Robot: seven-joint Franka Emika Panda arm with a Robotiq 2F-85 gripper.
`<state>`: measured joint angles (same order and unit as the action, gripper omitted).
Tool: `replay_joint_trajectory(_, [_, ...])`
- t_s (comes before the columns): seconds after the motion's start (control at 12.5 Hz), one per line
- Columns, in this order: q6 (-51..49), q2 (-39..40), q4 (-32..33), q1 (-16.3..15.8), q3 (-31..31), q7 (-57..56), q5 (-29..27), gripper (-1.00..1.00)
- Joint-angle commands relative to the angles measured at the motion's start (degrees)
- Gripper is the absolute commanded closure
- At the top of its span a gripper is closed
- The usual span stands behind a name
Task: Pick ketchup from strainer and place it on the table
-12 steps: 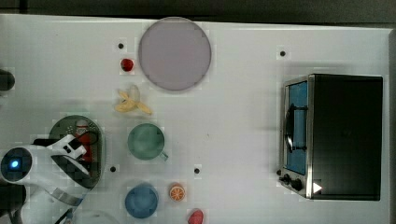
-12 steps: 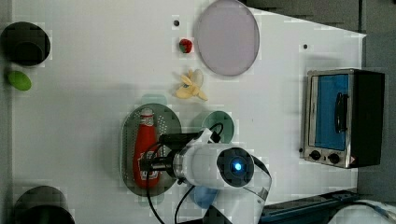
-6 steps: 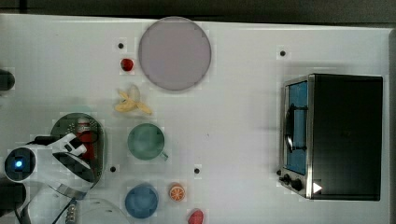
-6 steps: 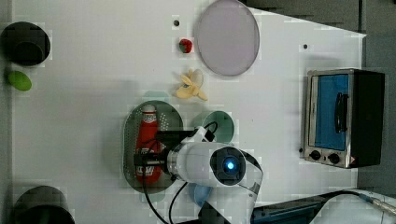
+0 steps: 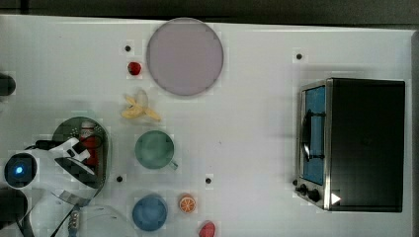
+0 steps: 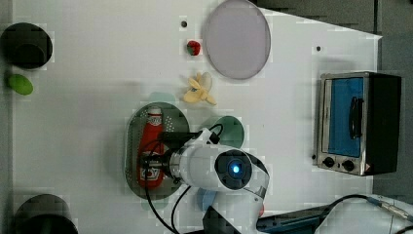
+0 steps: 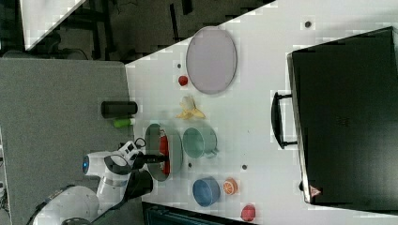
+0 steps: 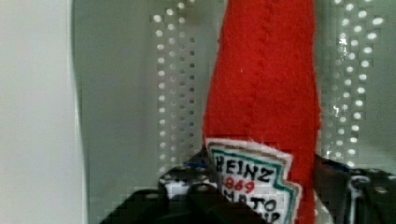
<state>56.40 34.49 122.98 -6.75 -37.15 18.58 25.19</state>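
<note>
Where the white table spreads across the top view, a black-and-steel toaster oven sits at the right side of the frame, blue door facing left. Upper centre: round pale lilac plate. Lower left of the frame: white Panda arm reaches over the pale green strainer.

Ketchup lies lengthwise in the strainer, white cap toward the top of the left view, label toward the bottom. Gripper straddles the bottle at the label end; in the wrist view a dark finger stands close on each side of the red body. Jaws part-way closed about the bottle; firm contact I cannot tell. Bottle rests on the perforated bottom.

Mid frame in the top view: green mug, just right of the strainer. Below it, blue cup. Peeled banana between mug and plate.

Smallest: orange slice beside the blue cup, strawberry left of the plate.
</note>
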Motion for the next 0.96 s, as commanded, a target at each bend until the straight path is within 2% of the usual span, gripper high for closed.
replay_joint_trajectory(0.08, [-5.6,-5.5,-0.3,1.7,-2.6,2.2,-3.8,-0.21])
replay_joint_trajectory(0.32, [-9.0,-12.2,-1.4,5.8,-9.0,1.5,-15.1,-0.21])
replay_joint_trajectory(0.4, [-10.9,-14.4,-2.2,6.8,-10.5,1.0,-17.2,-0.21])
replay_joint_trajectory(0.64, [-19.1,-19.7,-6.8,8.9,-12.2,-3.2,-19.7,-0.21])
replay_joint_trajectory(0.96, [-36.4,-22.4,-16.1,11.9,-11.6,-12.1,-25.3,-0.21])
